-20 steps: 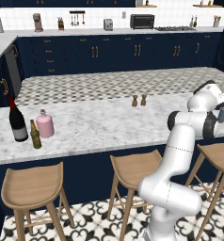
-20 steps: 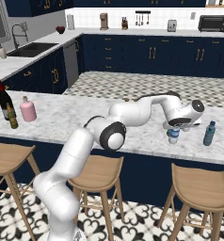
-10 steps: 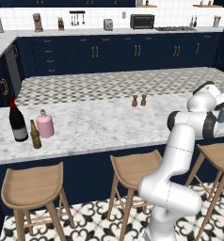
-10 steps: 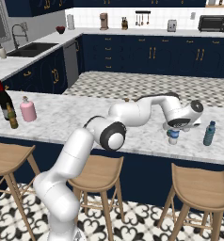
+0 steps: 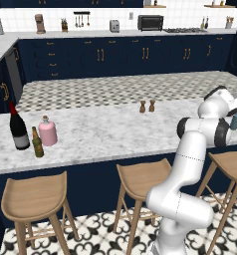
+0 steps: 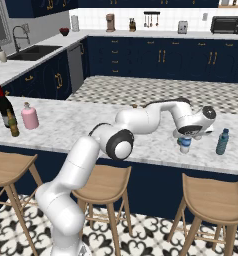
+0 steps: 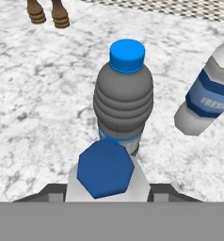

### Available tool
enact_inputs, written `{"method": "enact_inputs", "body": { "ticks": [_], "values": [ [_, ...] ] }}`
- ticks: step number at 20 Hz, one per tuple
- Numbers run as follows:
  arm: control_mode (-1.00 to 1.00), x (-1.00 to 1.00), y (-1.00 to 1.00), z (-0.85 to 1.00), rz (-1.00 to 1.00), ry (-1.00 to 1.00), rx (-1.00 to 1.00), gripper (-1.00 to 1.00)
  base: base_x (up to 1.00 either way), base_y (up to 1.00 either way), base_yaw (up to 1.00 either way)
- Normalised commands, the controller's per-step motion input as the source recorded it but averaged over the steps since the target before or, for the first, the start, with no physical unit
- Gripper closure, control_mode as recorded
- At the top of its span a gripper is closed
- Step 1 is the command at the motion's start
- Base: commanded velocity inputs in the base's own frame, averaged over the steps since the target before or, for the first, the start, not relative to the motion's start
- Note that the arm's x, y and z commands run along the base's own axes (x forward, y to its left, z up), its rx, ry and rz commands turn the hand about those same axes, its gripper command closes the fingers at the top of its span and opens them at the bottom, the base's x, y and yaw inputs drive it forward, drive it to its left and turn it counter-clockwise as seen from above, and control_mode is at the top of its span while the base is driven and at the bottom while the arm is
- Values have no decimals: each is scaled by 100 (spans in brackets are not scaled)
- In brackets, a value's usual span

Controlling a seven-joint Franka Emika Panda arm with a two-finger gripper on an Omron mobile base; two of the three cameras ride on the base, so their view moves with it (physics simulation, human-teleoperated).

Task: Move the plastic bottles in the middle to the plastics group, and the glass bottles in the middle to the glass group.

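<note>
**Crowded drop-off: 2 neighbours could be toppled**

The hand [image 6: 187, 135] is at the right end of the tabletop [image 7: 34, 94], closed narrow around the plastic bottle [image 7: 104, 170]. In the hand view the bottle's blue cap and pale shoulders fill the gap between the dark fingertips [image 7: 52, 193]. In the right base view it stands upright under the hand, at or just above the marble; I cannot tell which.

It is already in among the plastics group. A ribbed grey bottle with a blue cap [image 7: 125, 99] stands just beside it, and the clear bottle with the blue-and-white label [image 7: 205, 94] is near, off to one side.

Risks, as I judge them:

1. Letting go above the surface. If the base is not fully down, this slim, tall bottle could land tilted and fall into the ribbed one.
2. Fingers spreading into a neighbour. The ribbed bottle is so close that widening jaws or a sideways drift could nudge it over, and it could take the labelled bottle down with it.
3. Pulling away at an angle. A finger dragging on the cap or shoulder would tip the bottle; a straight lift looks safest.

At the far left the pink bottle [image 5: 47, 131] stands just beside the wine bottle [image 5: 18, 129] and beer bottle [image 5: 37, 143], so that half looks done.
</note>
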Motion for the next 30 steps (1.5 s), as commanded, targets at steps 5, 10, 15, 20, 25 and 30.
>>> {"method": "enact_inputs", "body": {
  "ticks": [5, 10, 15, 20, 25, 30],
  "values": [
    [-100, 0, 0, 0, 0, 0, 0, -100, 0, 0, 0],
    [-100, 0, 0, 5, 0, 0, 0, -100, 0, 0, 0],
    [-100, -48, 11, 57, 0, 0, 0, -100, 0, 0, 0],
    [-100, -69, 33, 44, 0, 1, -2, -100, 0, 0, 0],
    [-100, -78, 93, 0, 0, -1, -6, -100, 0, 0, 0],
    [-100, -74, 100, 0, 0, -4, -11, -100, 0, 0, 0]
  ]
}}
